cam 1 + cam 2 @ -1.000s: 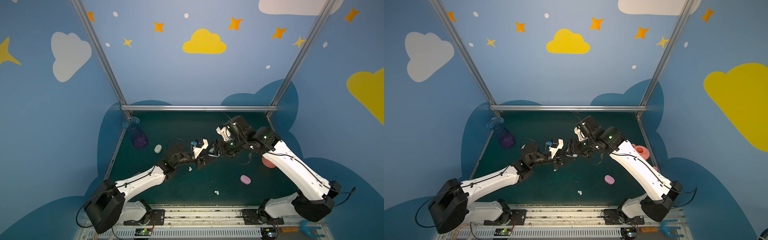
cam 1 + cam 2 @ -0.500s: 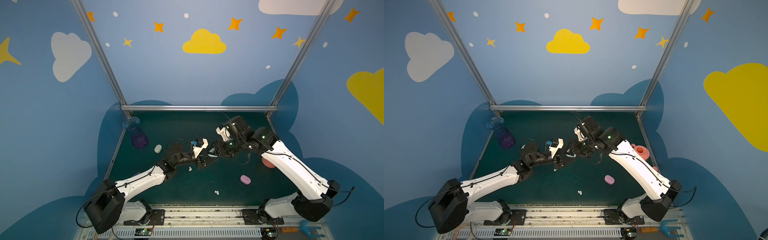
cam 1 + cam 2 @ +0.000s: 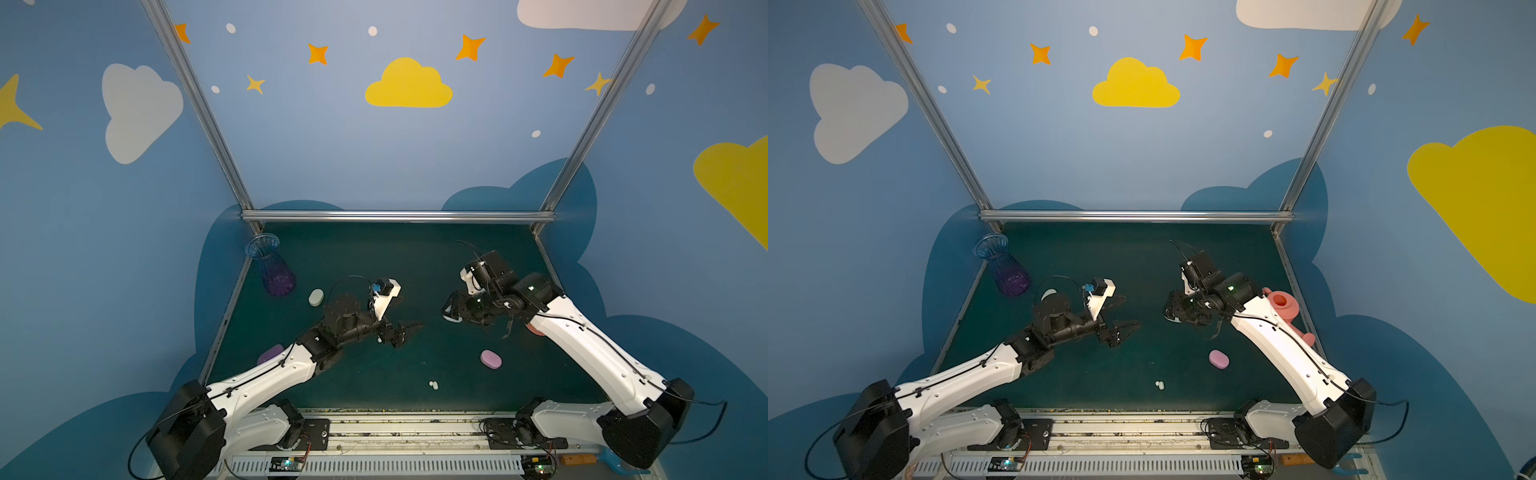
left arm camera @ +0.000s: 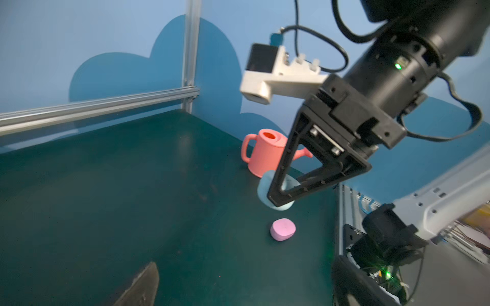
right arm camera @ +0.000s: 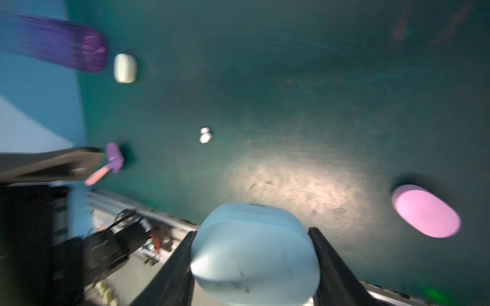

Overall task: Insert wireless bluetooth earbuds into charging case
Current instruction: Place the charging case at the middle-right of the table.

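My right gripper [image 3: 451,311] [image 5: 252,257] is shut on a pale blue charging case [image 5: 254,246] [image 4: 263,192] and holds it above the mat, right of centre. I cannot tell whether its lid is open. My left gripper [image 3: 405,332] [image 3: 1121,332] [image 4: 244,286] hangs open and empty left of it, with a clear gap between the two. A pair of small white earbuds [image 3: 433,385] [image 3: 1159,385] lies near the front edge. The right wrist view shows an earbud [image 5: 205,135] on the mat.
A pink case [image 3: 490,358] [image 4: 282,229] [image 5: 425,212] lies front right. A pale green case [image 3: 316,297] sits beside a purple vase [image 3: 272,270] at the back left. A purple toy garden tool shows by the left arm. A pink watering can [image 3: 1283,305] [image 4: 265,156] stands at the right edge.
The left gripper has opened wide and drawn back from the right gripper. The right gripper has shifted to the right with the blue case still in it.
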